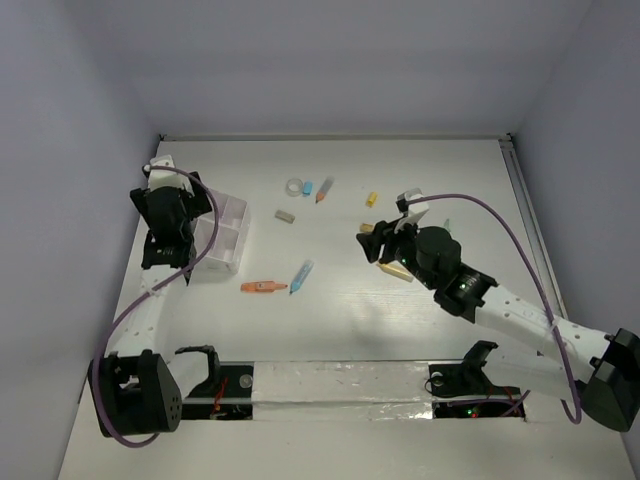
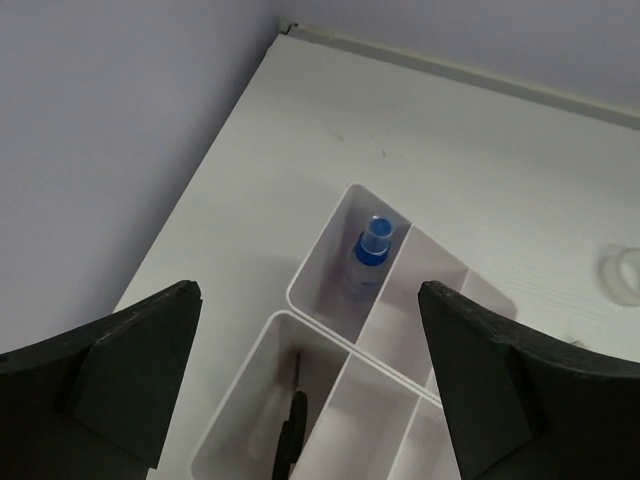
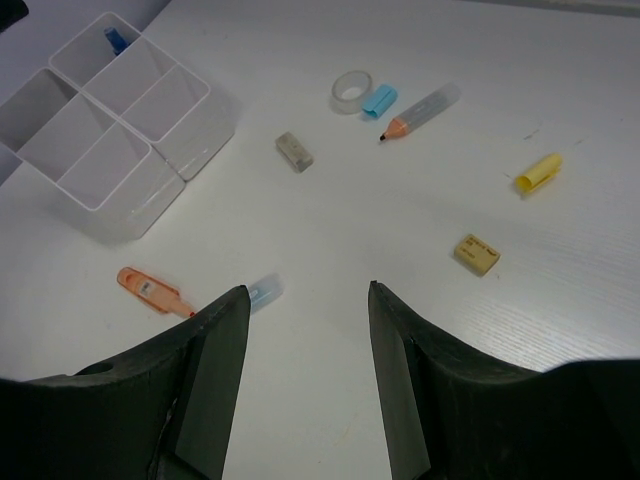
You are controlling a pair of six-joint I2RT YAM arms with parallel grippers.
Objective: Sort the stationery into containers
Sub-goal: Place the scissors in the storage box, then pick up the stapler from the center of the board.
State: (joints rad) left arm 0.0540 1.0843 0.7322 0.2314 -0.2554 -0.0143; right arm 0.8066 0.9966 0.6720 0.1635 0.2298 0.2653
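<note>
My left gripper point(image 2: 308, 290) hangs open and empty above the white divided box point(image 2: 320, 325). One compartment holds a small blue-capped bottle point(image 2: 370, 255), and black-handled scissors point(image 2: 290, 430) stand in another. My right gripper point(image 3: 308, 288) is open over bare table, right of the box point(image 1: 225, 240). An orange pen point(image 3: 155, 290) and a blue pen point(image 3: 262, 290) lie just beyond its left finger. Farther off lie a clear tape roll point(image 3: 348, 90), a blue cap point(image 3: 380, 98), a pencil-tipped marker point(image 3: 420, 110), a grey eraser point(image 3: 295, 152), a yellow cap point(image 3: 538, 172) and a beige eraser point(image 3: 477, 253).
The box sits near the table's left edge, next to the grey side wall point(image 2: 110, 130). A back rail point(image 1: 330, 137) and a right rail point(image 1: 525, 210) bound the table. The loose items are spread across the middle, between the two arms.
</note>
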